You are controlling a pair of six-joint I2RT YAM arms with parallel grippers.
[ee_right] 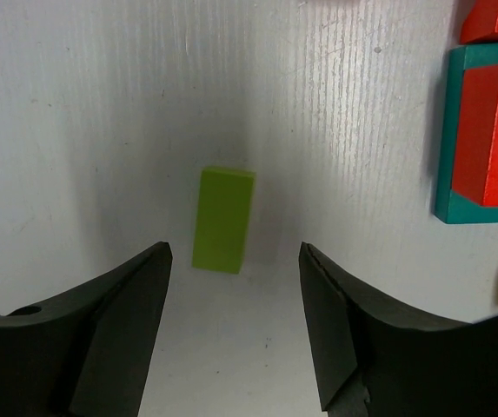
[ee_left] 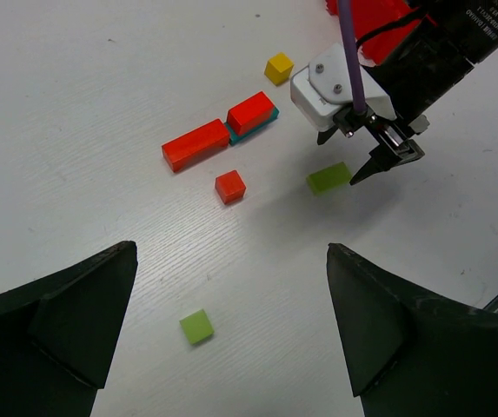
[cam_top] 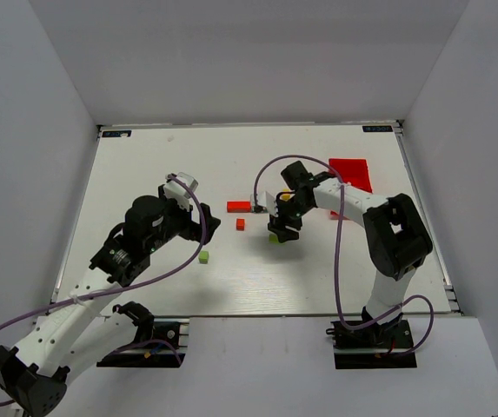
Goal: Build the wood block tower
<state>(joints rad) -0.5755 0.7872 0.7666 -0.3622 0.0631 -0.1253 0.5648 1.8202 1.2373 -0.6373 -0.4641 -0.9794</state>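
Lime-green bar (ee_right: 223, 219) lies flat on the desk (ee_right: 75, 104), just ahead of the right arm's fingers (ee_right: 118, 313), which stand spread and empty; its long axis runs straight out from their gap, narrow width across it. Left fingers (ee_left: 66, 313) gape too, farther off. The tower (ee_right: 483, 130), red on teal, sits near to one side

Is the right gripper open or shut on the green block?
Open. The wrist view shows the right gripper with fingers apart; the green block lies flat on the table between them, a gap on either side.
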